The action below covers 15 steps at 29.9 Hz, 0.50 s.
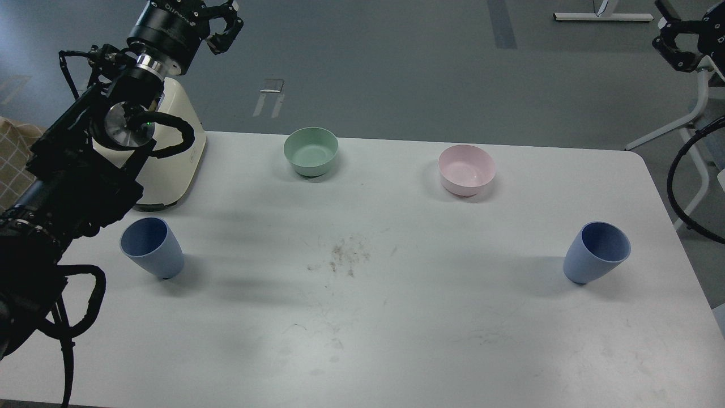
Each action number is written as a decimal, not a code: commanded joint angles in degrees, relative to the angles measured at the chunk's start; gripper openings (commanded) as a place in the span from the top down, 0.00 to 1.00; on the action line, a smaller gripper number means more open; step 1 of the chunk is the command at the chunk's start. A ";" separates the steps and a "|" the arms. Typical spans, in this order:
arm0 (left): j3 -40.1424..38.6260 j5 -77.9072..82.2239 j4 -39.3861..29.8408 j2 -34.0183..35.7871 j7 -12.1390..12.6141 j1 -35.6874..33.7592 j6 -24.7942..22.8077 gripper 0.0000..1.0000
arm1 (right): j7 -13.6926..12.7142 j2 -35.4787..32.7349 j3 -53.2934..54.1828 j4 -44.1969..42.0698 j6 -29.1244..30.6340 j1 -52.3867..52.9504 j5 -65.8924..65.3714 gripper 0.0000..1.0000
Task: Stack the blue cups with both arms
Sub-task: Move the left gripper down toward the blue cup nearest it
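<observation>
Scuffed white tabletop (396, 317) with rounded corners fills the near view, marked by faint grey scratches and a patch of brownish smudges (342, 258) near its middle. On it, at the near left, stands one matte pale-blue handleless cup (152, 248), upright, darker blue inside; its twin, the second pale-blue cup (596, 252), stands upright at the near right, well apart from the first. Farther back sit a mint-green bowl (311, 151) left of centre and a pale pink bowl (467, 169) right of centre, both upright and apart from each other. A cream-coloured appliance (181, 153) rests at the table's far left corner.

Beyond the table lies a grey floor (396, 68) with a darker stripe and pale metal frame legs at the right edge.

Left black jointed arm (85, 164) with looping cables rises over the left side; the left gripper (224, 22) is raised high above the floor, fingers spread apart and holding nothing. Right gripper (677, 42) shows only at the upper right corner, partly cut off; its opening I cannot tell, and nothing is seen in it.
</observation>
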 commanded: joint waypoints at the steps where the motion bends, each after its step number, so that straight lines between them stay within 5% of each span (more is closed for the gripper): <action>1: 1.09 1.53 -1.26 1.51 -3.10 0.88 0.00 0.03 | 1.94 -0.08 2.55 0.00 0.00 -0.66 0.07 0.00; 6: 1.18 12.50 -7.76 7.75 -3.10 1.50 0.00 0.05 | 2.20 -0.34 4.13 0.18 0.00 -3.03 0.07 0.00; 15: 1.09 34.12 -33.42 24.97 -3.45 10.98 0.00 0.08 | 3.35 -0.26 5.10 1.85 0.00 -7.35 0.07 0.00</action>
